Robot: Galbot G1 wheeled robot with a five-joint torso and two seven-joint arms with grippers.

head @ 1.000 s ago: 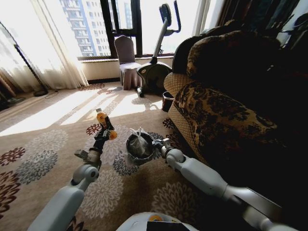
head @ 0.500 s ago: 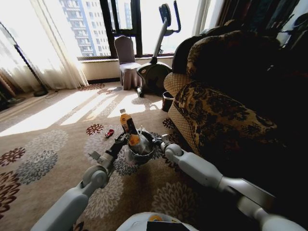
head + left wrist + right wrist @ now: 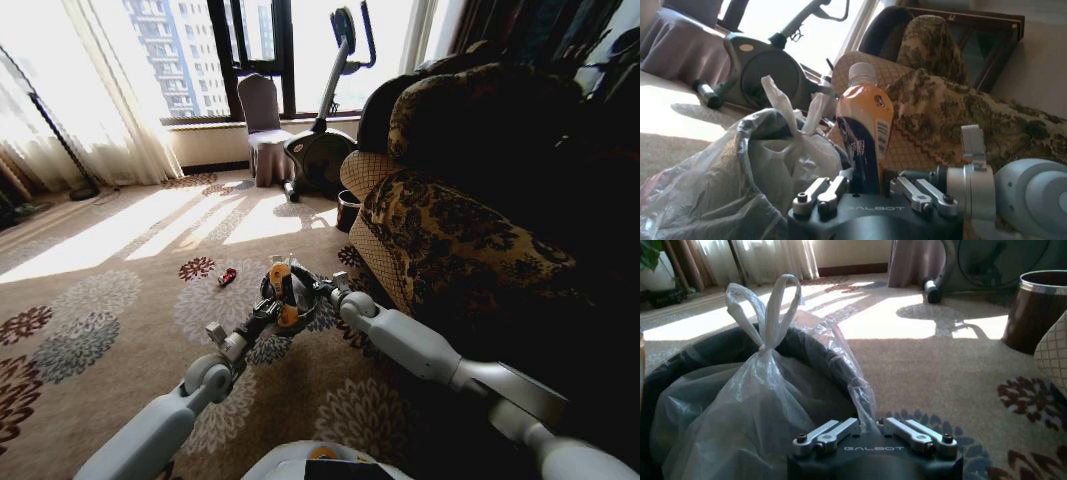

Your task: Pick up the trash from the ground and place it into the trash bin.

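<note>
Your left gripper (image 3: 282, 303) is clamped on the bottle (image 3: 281, 287), holding it low on the body. In the left wrist view the fingers (image 3: 819, 192) sit on either side of the bottle (image 3: 864, 140), which rises straight up from between them, cap end at the top. Its long axis runs across the gripper's reach, so the bottle is more or less upright with the label showing.

What the next move turns on: the bin (image 3: 296, 292) lies directly under and just ahead of that gripper. From the head camera the bottle overlaps the bin's mouth. In the left wrist view the bin liner (image 3: 720, 170) and the knotted bag (image 3: 790, 130) are pressed up against the bottle's side, so you are at the opening, not short of it. I judge the bottle is over the bin, though how deep its base sits inside I cannot tell.

Your right gripper (image 3: 326, 291) is on the sofa side of the bin, closed on the liner at the rim (image 3: 860, 390), with the knotted bag (image 3: 767, 340) standing just beyond its fingertips. It looks to be steadying the bin.

The left arm is the one placed to finish this piece. A small red scrap (image 3: 228, 277) lies on the carpet beyond and to the left of your left gripper, well apart from the bin.
</note>
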